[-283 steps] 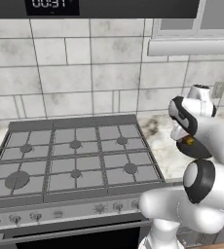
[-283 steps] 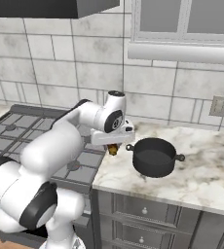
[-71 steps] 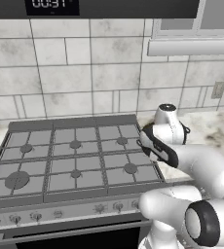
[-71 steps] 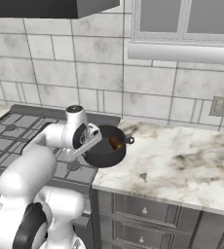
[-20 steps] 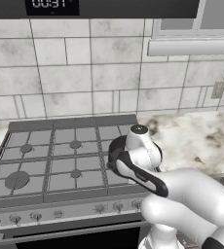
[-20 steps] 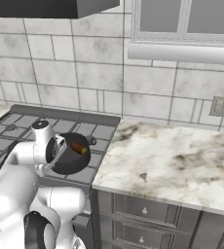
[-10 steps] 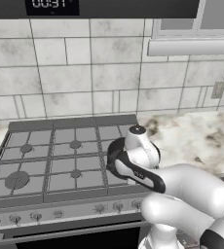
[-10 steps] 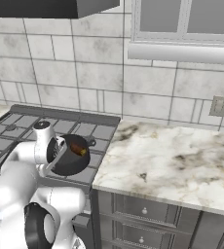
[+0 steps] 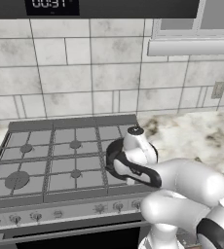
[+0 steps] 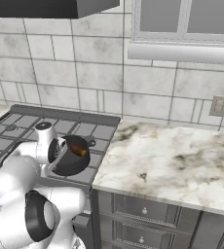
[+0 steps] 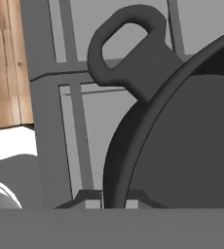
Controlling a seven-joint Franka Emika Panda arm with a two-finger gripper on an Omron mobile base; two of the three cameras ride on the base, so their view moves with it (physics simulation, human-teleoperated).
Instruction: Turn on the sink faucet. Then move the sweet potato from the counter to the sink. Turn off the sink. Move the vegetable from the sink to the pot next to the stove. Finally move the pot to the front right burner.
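One grey gas stove [image 9: 60,160], left base view: grid grates, round burners, a knob row along its front edge. The white arm's wrist sits over the stove's right front part, covering the grate there. Pale marble table [image 9: 196,136] adjoins the stove on the right.

One dark pot [image 10: 71,154], right base view: tilted toward the camera over the stove's right side, just beside the table edge. Sweet potato [image 10: 80,151], reddish-brown, lies inside the pot against its wall. The arm's wrist is pressed to the pot's left rim.

One pot rim and looped side handle [image 11: 128,53], hand view: dark wall seen close, grey grate bars beneath. Hand [image 11: 115,198]: its two tips stand on either side of the pot's rim, gripping it.
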